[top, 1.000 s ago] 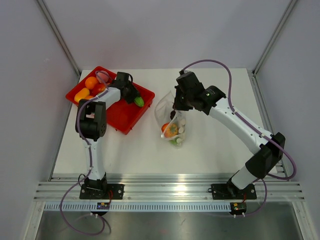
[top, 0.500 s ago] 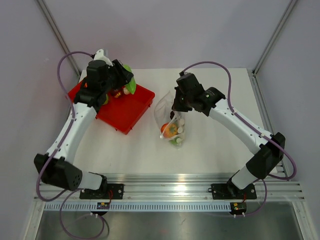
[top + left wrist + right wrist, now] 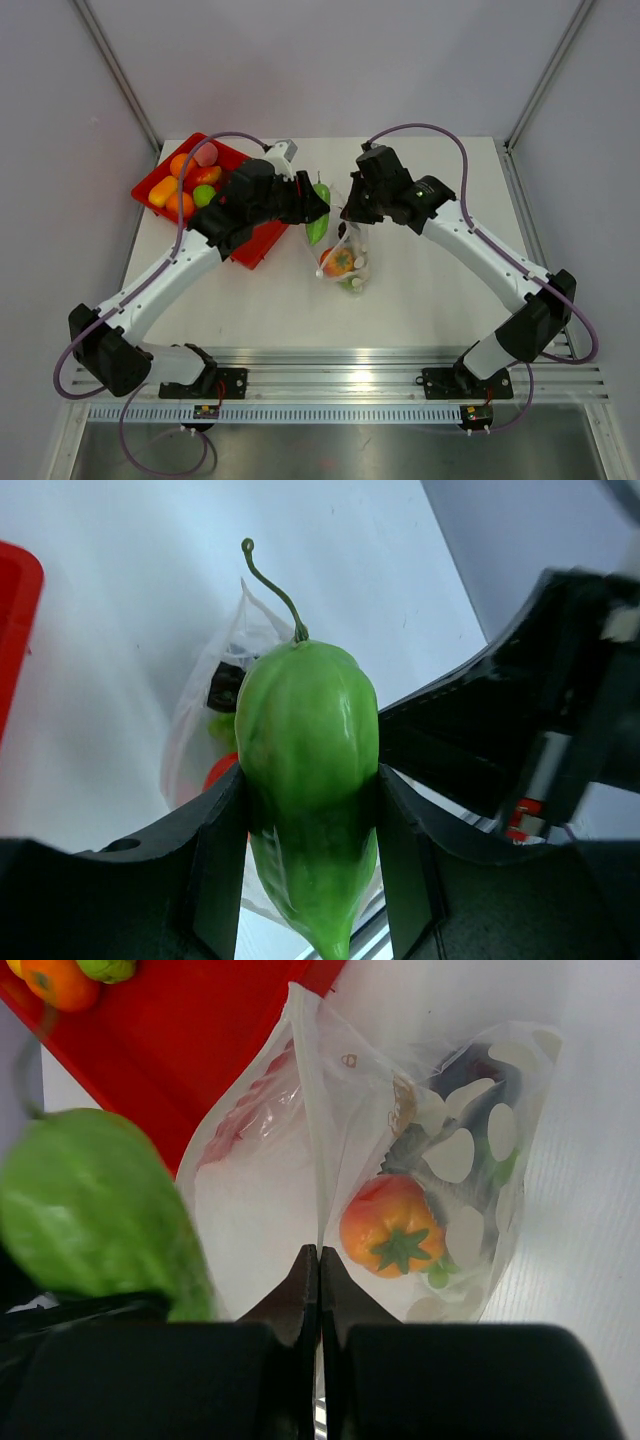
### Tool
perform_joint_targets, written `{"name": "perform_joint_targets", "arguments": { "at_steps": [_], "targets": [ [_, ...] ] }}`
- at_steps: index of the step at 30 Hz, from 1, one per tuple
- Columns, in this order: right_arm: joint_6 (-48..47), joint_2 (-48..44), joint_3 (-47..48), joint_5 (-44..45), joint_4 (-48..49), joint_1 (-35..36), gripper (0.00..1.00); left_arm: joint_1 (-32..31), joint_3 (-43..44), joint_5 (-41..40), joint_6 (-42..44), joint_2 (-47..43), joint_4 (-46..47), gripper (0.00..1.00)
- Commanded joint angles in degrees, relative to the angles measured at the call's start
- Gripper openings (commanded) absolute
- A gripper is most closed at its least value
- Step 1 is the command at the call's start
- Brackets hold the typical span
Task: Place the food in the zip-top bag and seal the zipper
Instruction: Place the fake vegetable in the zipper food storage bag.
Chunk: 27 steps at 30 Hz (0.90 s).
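Beside the mouth of the zip-top bag (image 3: 346, 252), the left gripper (image 3: 313, 210) now holds a green pepper (image 3: 305, 770), its jaws about half open and clamped on the pepper's flanks, stem pointing away from the wrist. A second ago this gripper was down in the red tray (image 3: 250, 248). It has since lifted the pepper out and swung it across to the bag. The right gripper (image 3: 319, 1290) has not moved and stays fully closed, pinching one wall of the bag near the zipper (image 3: 306, 1110) and holding the mouth up and open. An orange tomato-like piece (image 3: 392, 1225) and other pieces already lie inside. More food (image 3: 190, 182) remains in the tray, so loading looks partway done, and the pepper seems ready to go in next.
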Motion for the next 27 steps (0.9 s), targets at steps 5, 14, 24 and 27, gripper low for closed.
{"name": "perform_joint_targets", "arguments": {
  "at_steps": [5, 14, 24, 27],
  "targets": [
    [1.0, -3.4, 0.1, -0.3, 1.8, 0.5, 0.00, -1.8, -2.2, 0.4, 0.1, 3.4, 4.7, 0.33],
    [0.2, -2.6, 0.3, 0.3, 2.0, 0.5, 0.00, -1.9, 4.1, -0.2, 3.8, -0.6, -1.8, 0.79],
    [-1.2, -2.2, 1.1, 1.4, 1.5, 0.5, 0.00, 11.3, 9.2, -2.4, 5.9, 0.7, -10.0, 0.61],
    [-1.6, -2.5, 1.2, 1.9, 1.2, 0.5, 0.00, 16.9, 9.5, -5.6, 6.2, 4.3, -11.6, 0.61]
  ]
}}
